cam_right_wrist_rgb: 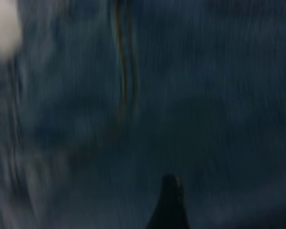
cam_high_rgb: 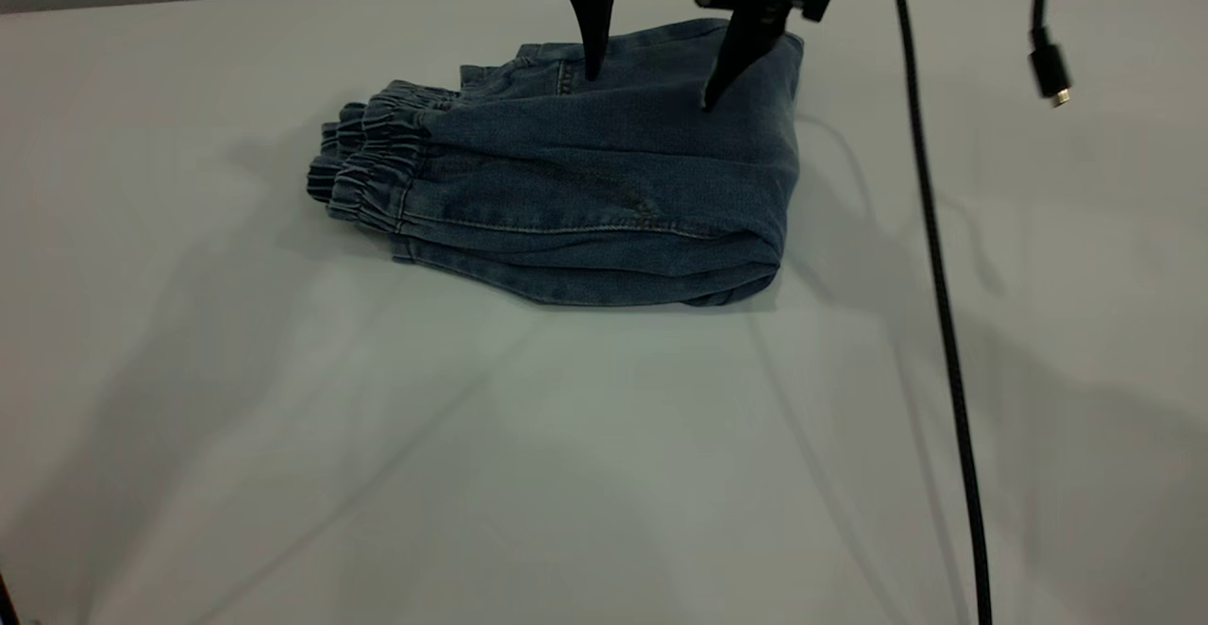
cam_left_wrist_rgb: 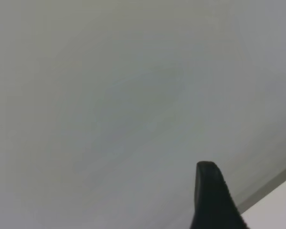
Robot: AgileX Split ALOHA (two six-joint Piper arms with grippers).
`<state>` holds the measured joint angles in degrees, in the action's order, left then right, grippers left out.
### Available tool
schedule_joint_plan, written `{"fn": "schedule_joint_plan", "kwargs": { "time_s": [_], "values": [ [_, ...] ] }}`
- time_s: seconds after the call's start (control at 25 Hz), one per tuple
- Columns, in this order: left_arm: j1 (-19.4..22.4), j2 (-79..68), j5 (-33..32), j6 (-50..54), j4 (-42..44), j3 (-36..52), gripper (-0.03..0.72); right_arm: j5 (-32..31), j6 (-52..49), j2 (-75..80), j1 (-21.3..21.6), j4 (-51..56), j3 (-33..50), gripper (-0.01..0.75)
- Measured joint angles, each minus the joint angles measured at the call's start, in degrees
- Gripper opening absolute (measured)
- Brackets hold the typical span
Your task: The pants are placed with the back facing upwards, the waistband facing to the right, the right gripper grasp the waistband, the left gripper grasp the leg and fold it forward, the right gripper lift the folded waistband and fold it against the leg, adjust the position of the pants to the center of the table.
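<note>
The pants lie folded in a compact bundle on the far middle of the white table. Their gathered elastic waistband points left and the rounded fold faces right. The printed leg is hidden inside the fold. My right gripper hangs open over the bundle's far part, both pointed fingertips just above or touching the denim, holding nothing. Its wrist view shows blurred denim with an orange seam close beneath one finger. My left gripper is off the exterior view, open over bare table, away from the pants.
A black cable hangs down across the right side of the exterior view, and a loose plug dangles at the upper right. The table's edge shows near the left gripper. Bare tabletop lies in front of the pants.
</note>
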<state>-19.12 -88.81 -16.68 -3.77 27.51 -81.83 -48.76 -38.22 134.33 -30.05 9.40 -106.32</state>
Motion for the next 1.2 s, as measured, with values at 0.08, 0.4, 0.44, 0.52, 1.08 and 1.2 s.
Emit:
{"fn": "schedule_joint_plan", "kwargs": {
  "time_s": [0.08, 0.4, 0.44, 0.52, 1.08, 1.2],
  "values": [
    [0.0, 0.0, 0.0, 0.0, -1.13, 0.0, 0.36, 1.77, -3.62, 2.2, -0.06, -0.98, -2.17, 0.528],
    [0.0, 0.0, 0.05, 0.0, -1.15, 0.0, 0.36, 2.28, -10.46, 9.72, -0.25, 12.45, -9.04, 0.528],
    [0.0, 0.0, 0.05, 0.0, -1.15, 0.0, 0.36, 1.46, -10.87, 10.18, -0.25, 15.96, -9.04, 0.528],
    [0.0, 0.0, 0.05, 0.0, -0.95, 0.0, 0.36, 0.21, -10.87, 10.59, -0.25, 20.56, -9.04, 0.528],
    [0.0, 0.12, 0.18, 0.0, -0.92, 0.0, 0.36, -4.2, -14.31, 12.34, -0.83, 13.64, -9.04, 0.516],
    [0.0, 0.85, 0.06, 0.0, -0.92, 0.0, 0.36, -3.14, -11.79, 12.34, -0.83, 12.73, -9.04, 0.516]
  ]
}}
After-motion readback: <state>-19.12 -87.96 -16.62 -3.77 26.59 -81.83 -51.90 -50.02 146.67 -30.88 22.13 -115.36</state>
